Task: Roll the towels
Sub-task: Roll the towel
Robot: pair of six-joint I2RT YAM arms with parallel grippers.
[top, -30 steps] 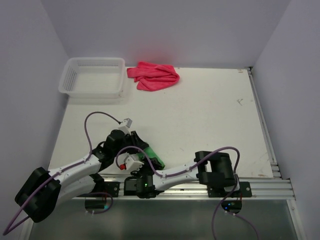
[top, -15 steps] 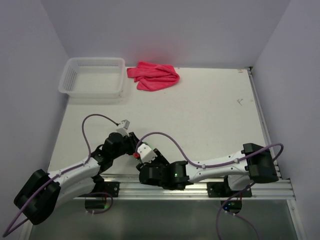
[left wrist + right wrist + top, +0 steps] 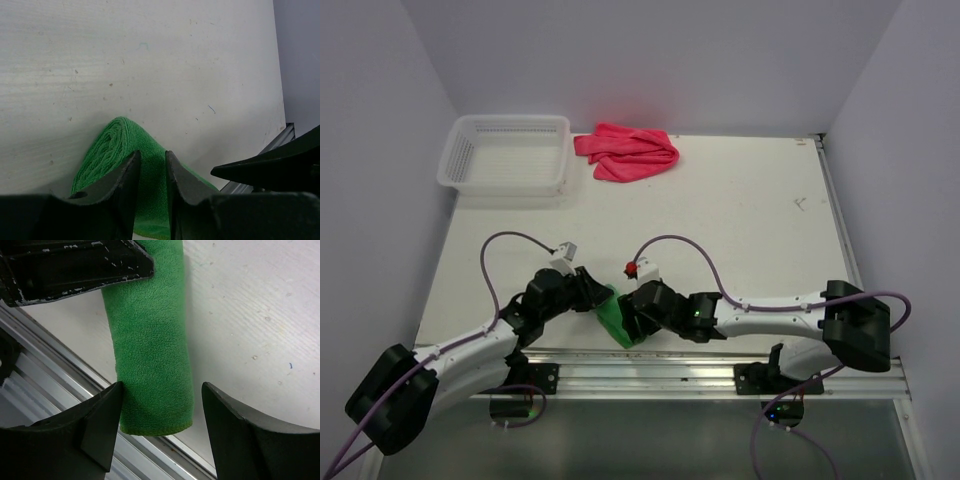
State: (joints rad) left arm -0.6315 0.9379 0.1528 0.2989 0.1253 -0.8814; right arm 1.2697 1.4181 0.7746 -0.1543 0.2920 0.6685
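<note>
The left pincer has its jaws drawn close with green fleece in the slit between them. It seems to be nipping one end of the green towel to keep the roll from springing loose, while the right pincer stands wide open astride the other end, a finger at each flank. That towel is a loose, flattened roll, its spiral showing at one end, lying at the desk's near edge; the pink towel lies crumpled and unrolled at the far edge, beside the basket.

White mesh basket on table
</note>
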